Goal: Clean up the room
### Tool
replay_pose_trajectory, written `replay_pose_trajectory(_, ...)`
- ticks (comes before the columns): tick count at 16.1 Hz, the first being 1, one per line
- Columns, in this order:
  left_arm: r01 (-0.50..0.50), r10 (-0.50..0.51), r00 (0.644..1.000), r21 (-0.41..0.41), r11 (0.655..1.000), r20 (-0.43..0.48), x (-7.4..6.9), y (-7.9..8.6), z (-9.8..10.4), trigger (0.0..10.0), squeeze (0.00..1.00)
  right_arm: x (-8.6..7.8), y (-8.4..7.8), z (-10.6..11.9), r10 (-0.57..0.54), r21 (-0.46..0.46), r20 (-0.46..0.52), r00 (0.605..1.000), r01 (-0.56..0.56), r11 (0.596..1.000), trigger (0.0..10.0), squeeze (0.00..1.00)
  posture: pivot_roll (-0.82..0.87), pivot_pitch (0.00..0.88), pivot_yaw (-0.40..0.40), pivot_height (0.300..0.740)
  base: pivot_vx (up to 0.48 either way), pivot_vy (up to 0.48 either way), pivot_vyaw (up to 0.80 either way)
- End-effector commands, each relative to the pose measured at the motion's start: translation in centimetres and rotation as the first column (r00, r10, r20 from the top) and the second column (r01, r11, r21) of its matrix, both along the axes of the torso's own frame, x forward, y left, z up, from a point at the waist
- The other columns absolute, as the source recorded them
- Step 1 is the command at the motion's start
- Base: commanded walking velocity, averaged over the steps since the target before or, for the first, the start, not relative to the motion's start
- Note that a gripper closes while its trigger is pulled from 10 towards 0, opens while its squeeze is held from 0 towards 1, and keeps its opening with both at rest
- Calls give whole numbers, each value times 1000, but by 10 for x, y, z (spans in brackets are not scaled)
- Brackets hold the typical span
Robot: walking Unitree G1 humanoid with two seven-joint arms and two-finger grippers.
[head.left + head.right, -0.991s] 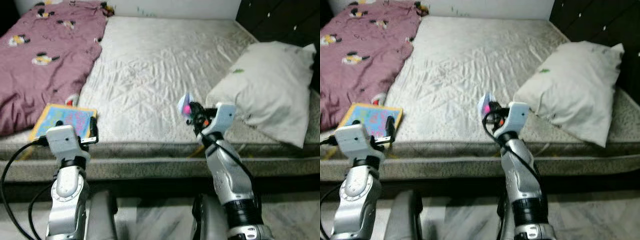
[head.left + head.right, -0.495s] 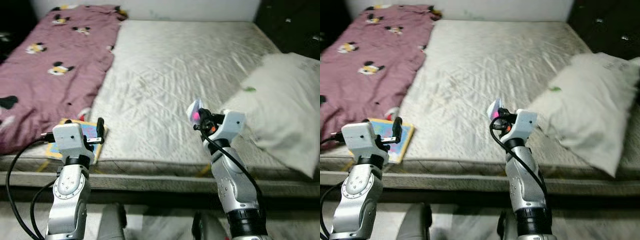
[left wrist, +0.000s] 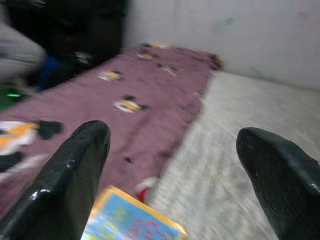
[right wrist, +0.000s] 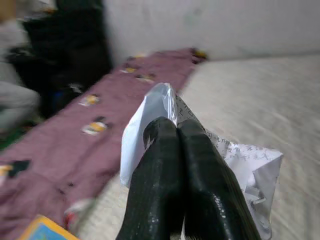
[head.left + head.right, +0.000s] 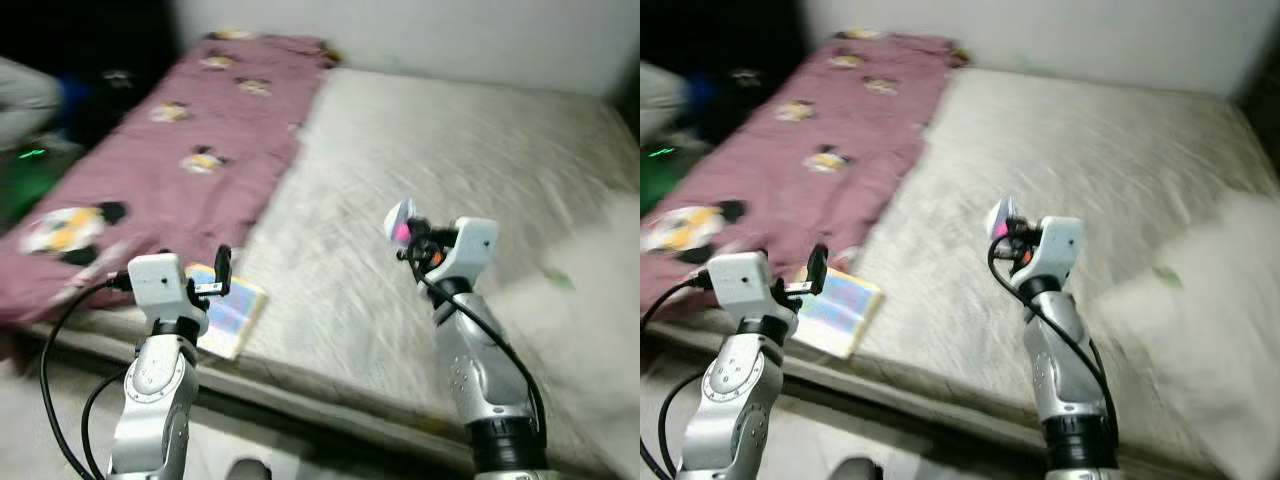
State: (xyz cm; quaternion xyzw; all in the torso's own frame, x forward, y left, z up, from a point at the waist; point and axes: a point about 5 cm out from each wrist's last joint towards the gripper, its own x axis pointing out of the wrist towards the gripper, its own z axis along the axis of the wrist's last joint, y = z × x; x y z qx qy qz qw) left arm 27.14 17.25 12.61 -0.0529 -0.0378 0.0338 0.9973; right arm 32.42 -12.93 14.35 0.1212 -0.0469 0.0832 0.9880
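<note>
- The right gripper (image 4: pixel 176 131) was raised over the mattress (image 5: pixel 430 160), centre of the left eye view, and its two black fingers were pressed shut on a crumpled white wrapper (image 4: pixel 150 107).
- In the right wrist view the wrapper stuck out past the fingertips, one flap standing up above them and a printed flap hanging to the lower right.
- The left gripper (image 3: pixel 175 155) sat at lower left of the left eye view, fingers spread wide with nothing between them.
- Straight ahead of those open fingers, at the bottom edge of the left wrist view, lay a colourful picture book (image 5: pixel 232 305).
- The book rested flat at the near edge of the mattress, just beside the maroon blanket (image 5: pixel 170 170) with cartoon prints.
- Its long axis ran roughly away from the robot, angled a little toward the upper right of the frame.
- The left arm was clearly the nearer one to the book; the right arm was well apart from it and already loaded.
- Likely call: the wrapper needed a place to go, and the book was the left gripper's pick.
- The head views were blurred, so fine detail on the book could not be read.
</note>
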Motion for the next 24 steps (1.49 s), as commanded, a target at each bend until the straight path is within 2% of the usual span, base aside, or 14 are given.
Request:
replay_pose_trajectory(1,14,-14,1000,9,1000,-13,2,-4,-3,10000,0,-2,-3,-2,-4,-12,-11,1000,4,1000,10000,0,-44,7,-27,740,0,0,0)
replay_pose_trajectory(6,-19,19,1000,14,1000,-11,2,-4,-7,10000,0,-9,-4,-11,-2,-19,-50,999,1,1000,10000,0,-55,10,-41,740,0,0,0)
replay_pose_trajectory(9,10,-10,1000,-13,1000,-5,1,-11,-8,10000,0,-10,-3,-13,9,-47,-55,998,-11,999,10000,0,-50,6,-49,740,0,0,0)
replay_pose_trajectory(10,18,-18,1000,-5,1000,-2,2,-12,-7,10000,0,-8,-6,-16,-15,-115,-67,998,7,993,10000,0,-47,0,-51,740,0,0,-425)
replay_pose_trajectory(11,20,-20,1000,-8,1000,-2,2,-12,-7,10000,0,-7,-7,-17,-27,-95,-76,997,20,995,10000,0,-46,0,-51,740,0,0,0)
replay_pose_trajectory(13,29,-29,1000,-5,1000,1,3,-10,-7,10000,0,-2,-15,-16,-80,-137,-72,994,70,988,10000,0,-44,0,-52,740,0,0,0)
replay_pose_trajectory(17,34,-34,999,-13,999,-17,2,-13,-11,10000,0,-3,-16,-19,-93,-128,-93,991,81,988,10000,0,-48,0,-49,740,0,0,0)
replay_pose_trajectory(20,47,-48,998,-29,998,-33,0,-19,-15,10000,0,-3,-13,-21,-86,-137,-93,992,73,988,10000,0,-49,0,-48,740,0,180,-800)
replay_pose_trajectory(24,37,-38,999,-28,999,-35,1,-15,-16,10000,0,-3,-11,-21,-69,-145,-90,994,55,988,10000,0,-50,2,-57,740,0,332,-469)
